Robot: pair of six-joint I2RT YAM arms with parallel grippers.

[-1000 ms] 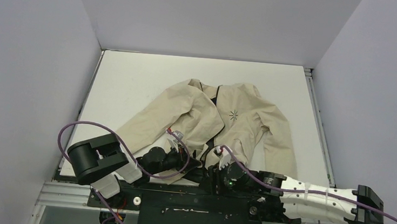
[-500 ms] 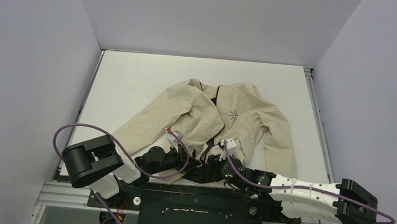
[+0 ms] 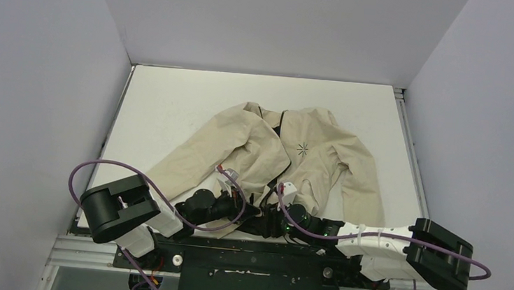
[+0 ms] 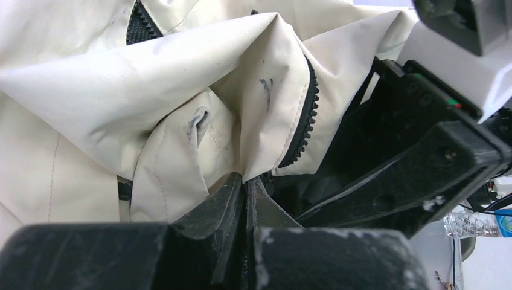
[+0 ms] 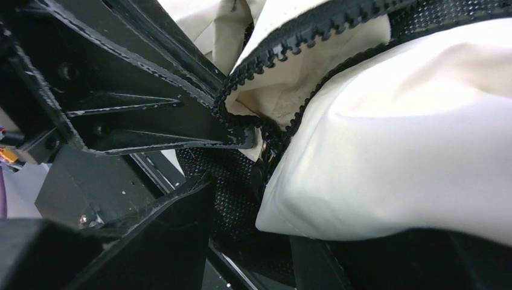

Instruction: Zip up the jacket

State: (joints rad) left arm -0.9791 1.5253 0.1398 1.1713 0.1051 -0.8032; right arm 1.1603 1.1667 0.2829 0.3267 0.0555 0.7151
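Two hands are being worked at the hem, so the step in hand is judged to be the joining of the zipper's bottom ends, not yet the upward pull. The jacket (image 3: 295, 155) is being borne by the white counter (image 3: 174, 96), with its collar toward 12 o'clock and its hem toward 6 o'clock at the near edge. Its front is being shown unzipped along as much as is visible.

The left hand (image 4: 244, 181) is being held with its fingers pressed together, clamped on a fold of beige fabric just beside the dark zipper teeth (image 4: 305, 115). The right hand (image 5: 232, 163), at 3 o'clock of the left, is being held with its fingers apart around the lower end of the zipper tape. One fingertip is touching the teeth, and nothing is being gripped.

A close on the tape's end is being called for next, with both zipper ends lined up while the hem is being pinned. Where the slider sits cannot be told.
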